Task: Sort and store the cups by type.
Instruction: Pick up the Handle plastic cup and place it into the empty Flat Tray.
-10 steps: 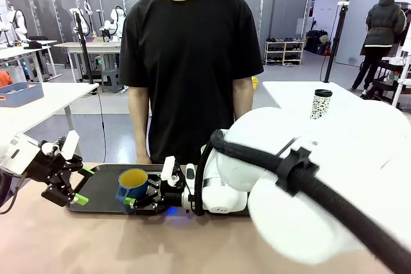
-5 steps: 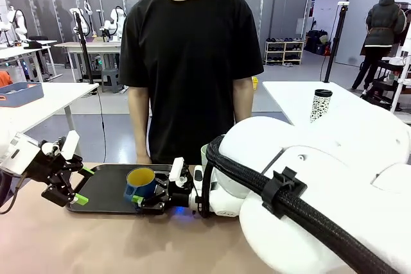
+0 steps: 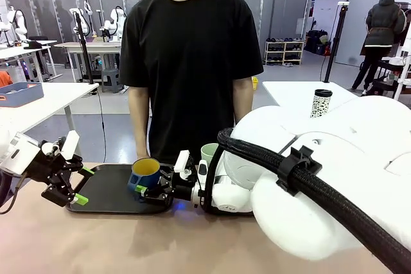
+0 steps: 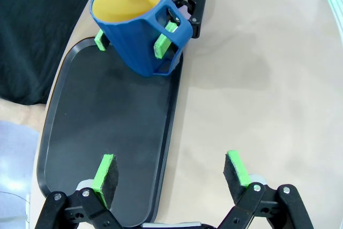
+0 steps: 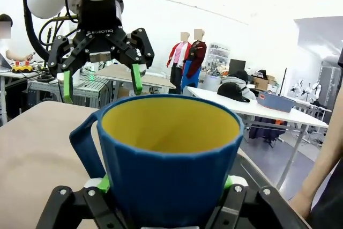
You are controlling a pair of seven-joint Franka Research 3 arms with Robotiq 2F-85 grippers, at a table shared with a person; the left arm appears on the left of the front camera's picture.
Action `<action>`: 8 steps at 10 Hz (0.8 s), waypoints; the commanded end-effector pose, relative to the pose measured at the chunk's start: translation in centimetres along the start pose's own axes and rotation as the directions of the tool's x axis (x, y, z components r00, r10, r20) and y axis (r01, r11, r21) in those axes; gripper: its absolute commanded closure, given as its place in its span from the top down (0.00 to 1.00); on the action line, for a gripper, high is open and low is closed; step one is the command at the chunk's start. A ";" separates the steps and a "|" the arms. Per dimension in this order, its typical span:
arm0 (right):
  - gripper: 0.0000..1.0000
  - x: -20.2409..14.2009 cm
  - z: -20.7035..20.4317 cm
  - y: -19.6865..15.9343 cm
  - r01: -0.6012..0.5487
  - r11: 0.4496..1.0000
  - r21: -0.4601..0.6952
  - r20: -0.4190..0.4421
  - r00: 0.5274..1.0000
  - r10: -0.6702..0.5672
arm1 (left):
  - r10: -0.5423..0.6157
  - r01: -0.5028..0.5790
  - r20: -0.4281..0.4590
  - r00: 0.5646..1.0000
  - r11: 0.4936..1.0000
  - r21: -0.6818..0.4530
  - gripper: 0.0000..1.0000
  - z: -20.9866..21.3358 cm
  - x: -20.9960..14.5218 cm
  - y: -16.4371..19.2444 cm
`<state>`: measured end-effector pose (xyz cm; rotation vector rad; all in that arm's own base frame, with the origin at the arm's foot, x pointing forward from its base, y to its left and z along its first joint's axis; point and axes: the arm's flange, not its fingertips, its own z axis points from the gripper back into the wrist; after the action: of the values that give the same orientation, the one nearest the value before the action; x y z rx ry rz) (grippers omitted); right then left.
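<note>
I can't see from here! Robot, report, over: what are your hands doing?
Right gripper shut on blue mug, over black tray. Left gripper open, holding nothing. Mint tumbler behind right arm.

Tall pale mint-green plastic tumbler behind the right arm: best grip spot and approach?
Judging from the front view, where just the rim of the tall pale mint-green plastic tumbler shows: it stands upright and I see no handle, so clamp the round wall below the rim. Come from above or the person's side; the right arm's white wrist blocks the near side.

Bright, even overhead light, soft shadows on the table; wrist views bend at edges, backgrounds slightly soft.
</note>
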<state>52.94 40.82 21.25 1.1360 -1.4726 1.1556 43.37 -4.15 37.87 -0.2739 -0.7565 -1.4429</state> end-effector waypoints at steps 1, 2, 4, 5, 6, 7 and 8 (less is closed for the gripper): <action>0.74 -4.3 -1.6 6.1 -0.059 0.995 -0.074 0.001 0.998 0.059 | 0.001 -0.001 0.007 1.000 1.000 0.008 1.00 -0.2 0.0 0.3; 0.74 -4.7 -2.1 6.3 -0.062 0.994 -0.086 -0.008 0.998 0.062 | 0.001 -0.001 0.007 1.000 1.000 0.008 1.00 -0.2 0.0 0.3; 0.74 -5.1 -2.8 6.4 -0.055 0.991 -0.124 -0.023 0.998 0.053 | 0.001 -0.001 0.007 1.000 1.000 0.008 1.00 -0.2 0.0 0.3; 0.74 -5.2 -2.9 6.5 -0.057 0.989 -0.133 -0.033 0.998 0.053 | 0.001 -0.001 0.007 1.000 1.000 0.008 1.00 -0.2 0.0 0.3; 0.74 -5.3 -2.9 6.6 -0.050 0.989 -0.137 -0.034 0.998 0.045 | 0.001 -0.001 0.007 1.000 1.000 0.008 1.00 -0.2 0.0 0.3; 0.74 -5.5 -2.9 6.6 -0.044 0.989 -0.142 -0.037 0.999 0.039 | 0.001 -0.001 0.007 1.000 1.000 0.008 1.00 -0.2 0.0 0.3; 0.74 -5.7 -2.9 6.8 -0.033 0.989 -0.144 -0.042 0.999 0.028 | 0.001 -0.001 0.007 1.000 1.000 0.008 1.00 -0.2 0.0 0.3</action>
<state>54.56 42.79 20.68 1.0566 -1.4364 1.0829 43.37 -4.15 37.87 -0.2740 -0.7565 -1.4429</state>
